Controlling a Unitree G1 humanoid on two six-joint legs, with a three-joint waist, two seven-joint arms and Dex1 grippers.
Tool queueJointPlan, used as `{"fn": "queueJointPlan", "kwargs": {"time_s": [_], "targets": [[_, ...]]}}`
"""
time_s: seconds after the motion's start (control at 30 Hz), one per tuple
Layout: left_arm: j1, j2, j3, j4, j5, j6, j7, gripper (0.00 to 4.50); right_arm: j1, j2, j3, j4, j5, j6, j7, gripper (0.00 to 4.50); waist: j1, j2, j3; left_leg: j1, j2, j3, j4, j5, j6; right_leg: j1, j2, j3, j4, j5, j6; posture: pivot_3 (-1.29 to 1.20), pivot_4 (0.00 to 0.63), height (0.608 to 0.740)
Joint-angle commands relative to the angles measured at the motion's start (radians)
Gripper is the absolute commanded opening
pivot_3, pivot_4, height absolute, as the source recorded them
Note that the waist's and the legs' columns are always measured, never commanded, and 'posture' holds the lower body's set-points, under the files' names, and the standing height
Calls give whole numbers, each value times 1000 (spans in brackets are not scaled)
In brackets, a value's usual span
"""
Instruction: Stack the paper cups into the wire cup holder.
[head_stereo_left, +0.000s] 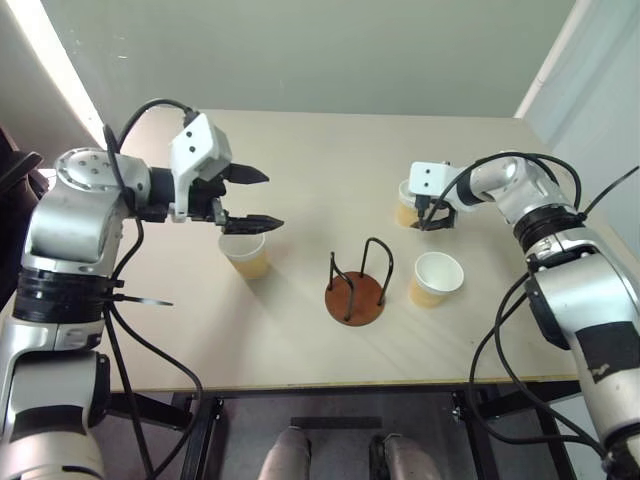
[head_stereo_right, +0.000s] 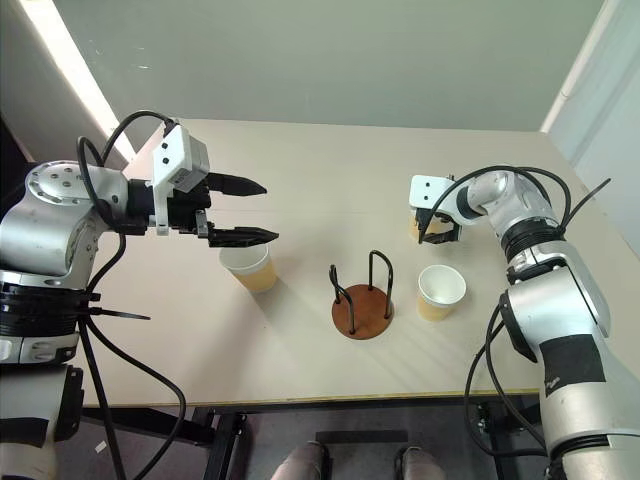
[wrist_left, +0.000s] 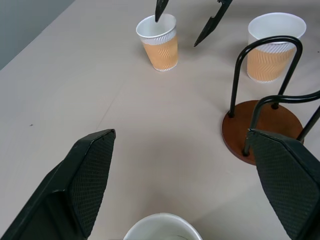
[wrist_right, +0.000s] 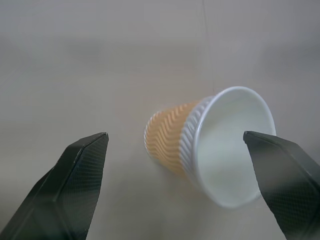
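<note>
Toward the desk's (head_stereo_left: 300, 150) far right edge, the right gripper (wrist_left: 189, 22) (jaws spread, holding nothing) is straddling a paper cup (wrist_right: 210, 145); next it needs closing, then carrying to the wire cup holder (head_stereo_left: 356, 285) mid-desk.

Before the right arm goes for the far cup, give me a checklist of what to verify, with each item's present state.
1. Right gripper open: ok.
2. Far cup upright on the table: ok.
3. One right fingertip over its rim, the other outside: ok.
4. Wire cup holder upright and holding no cup: ok.
5. Left gripper open, above the left cup, not touching it: ok.
6. Third cup upright beside the holder: ok.
</note>
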Motion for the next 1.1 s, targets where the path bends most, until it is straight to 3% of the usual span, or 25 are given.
{"fn": "queueJointPlan", "kwargs": {"time_s": [0.03,0.27,0.33,0.43,0.7,0.73,1.0,1.1], "targets": [[-4,20,34,-37,-9,3,11,4485,-42,7,7,9,-35,-7,-36,4500,0,0,0,0,0,0,0,0,0,0,0,0,0,0,0,0,150,740],[5,20,26,-43,-9,-4,14,4485,-52,27,24,34,-95,6,-91,4500,-1,0,0,0,0,0,0,0,0,0,0,0,0,0,0,0,150,740],[7,18,23,-45,-11,-4,10,4500,-56,32,22,40,-103,10,-99,4130,-1,1,0,0,0,0,0,0,0,0,0,0,0,0,0,0,150,740],[8,15,18,-49,-13,-2,4,4500,-58,37,19,45,-111,14,-102,3225,-1,1,0,0,0,0,0,0,0,-1,0,0,0,0,0,0,150,740],[12,16,0,-46,-6,-16,-20,4500,-60,46,12,50,-111,17,-60,209,-1,1,1,0,0,0,0,0,0,-1,0,0,0,0,0,0,150,740],[12,17,-3,-41,-3,-20,-22,4500,-60,45,12,50,-111,16,-57,33,-1,1,1,0,0,0,0,0,0,-1,0,0,0,0,0,0,150,740],[20,15,-7,-49,-13,-15,-41,4500,-65,23,-3,36,-92,3,2,33,-1,3,2,0,0,0,0,0,0,-1,0,0,0,0,0,0,150,740],[21,27,6,-62,-46,13,-77,4500,-90,-3,-62,-19,-9,-29,150,33,-1,4,2,0,0,0,0,0,0,-1,0,0,0,0,0,0,150,740]]}}
